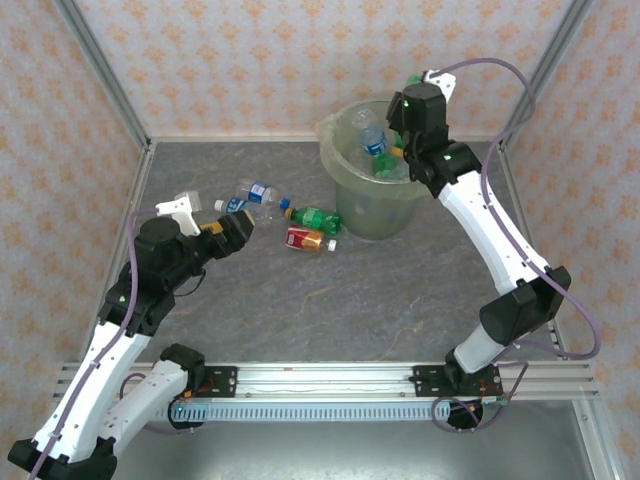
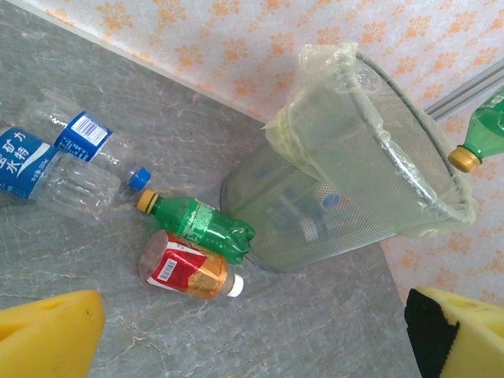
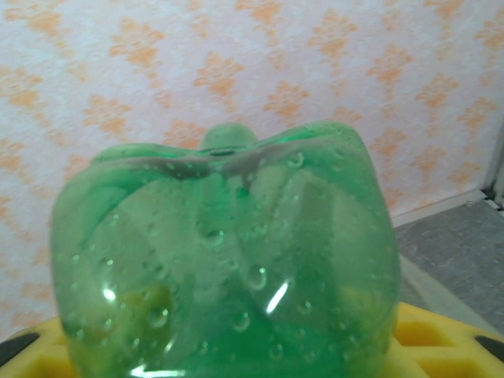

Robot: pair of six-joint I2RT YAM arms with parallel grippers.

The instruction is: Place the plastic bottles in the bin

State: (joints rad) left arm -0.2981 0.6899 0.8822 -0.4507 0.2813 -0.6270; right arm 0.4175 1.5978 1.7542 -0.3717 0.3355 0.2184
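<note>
My right gripper [image 1: 404, 138] hangs over the bin [image 1: 352, 200], shut on a green plastic bottle [image 3: 228, 260] whose base sits between its yellow pads [image 3: 441, 340]. In the left wrist view that green bottle [image 2: 490, 126] shows its orange cap above the bin's [image 2: 354, 181] rim. A clear, blue-labelled bottle [image 1: 374, 138] lies inside the bin. On the table left of the bin lie two clear, blue-labelled bottles [image 1: 255, 195] [image 2: 47, 161], a green one [image 1: 316, 217] [image 2: 198, 226] and a red-labelled one [image 1: 305, 240] [image 2: 185, 268]. My left gripper [image 1: 240, 228] [image 2: 252, 346] is open, just left of them.
A clear liner bag [image 2: 331, 71] folds over the bin's rim. Patterned walls and metal frame posts [image 1: 110, 80] close in the grey table [image 1: 330, 310] at the back and sides. The arm rail [image 1: 320, 380] runs along the near edge.
</note>
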